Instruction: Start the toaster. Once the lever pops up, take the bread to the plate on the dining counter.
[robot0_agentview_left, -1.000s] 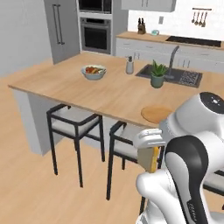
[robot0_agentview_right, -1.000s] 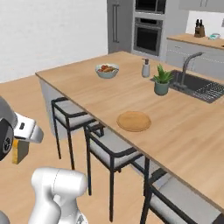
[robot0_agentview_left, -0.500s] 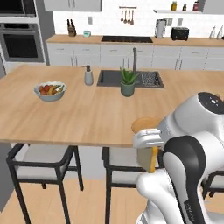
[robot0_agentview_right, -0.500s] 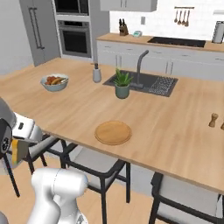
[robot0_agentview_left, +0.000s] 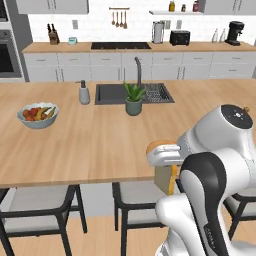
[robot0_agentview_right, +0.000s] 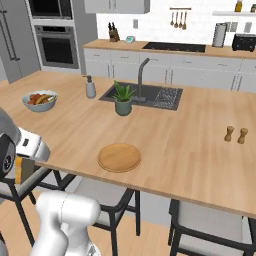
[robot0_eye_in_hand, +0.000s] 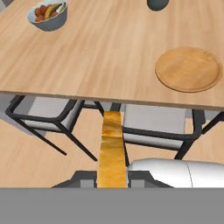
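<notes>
At the left end of the dining counter (robot0_agentview_right: 190, 145), well to the left of the sink (robot0_agentview_right: 145, 96), a grey fruit bowl (robot0_agentview_right: 39, 100) holds fruit. Closer to the sink, just off its left edge, stands a small grey soap dispenser (robot0_agentview_right: 90, 88). A potted plant (robot0_agentview_right: 122, 98) sits on the wood just in front of the sink, near the faucet (robot0_agentview_right: 142, 75) that rises at the basin's front rim. In front of the sink and a little toward the counter's near edge lies the plate (robot0_agentview_right: 119, 157), round, flat and bare. To the right of the sink, well apart from it, two small wooden shakers (robot0_agentview_right: 235, 134) stand side by side.

Below the counter's near edge, dark-framed stools (robot0_eye_in_hand: 153, 127) with pale seats are tucked under it.

The gripper (robot0_eye_in_hand: 112, 175) hangs in front of the counter edge and higher than it, short of the plate. Its fingers are closed on the bread (robot0_eye_in_hand: 112, 151), which stands edge-on between them, its orange-brown crust facing the hand camera. In the left base view the slice (robot0_agentview_left: 166, 179) shows as a pale tan face beneath the hand, not touching the counter.

Far behind the sink, on the back counter against the wall, the toaster (robot0_agentview_left: 179, 37) sits left of the black coffee machine (robot0_agentview_left: 234, 32).
</notes>
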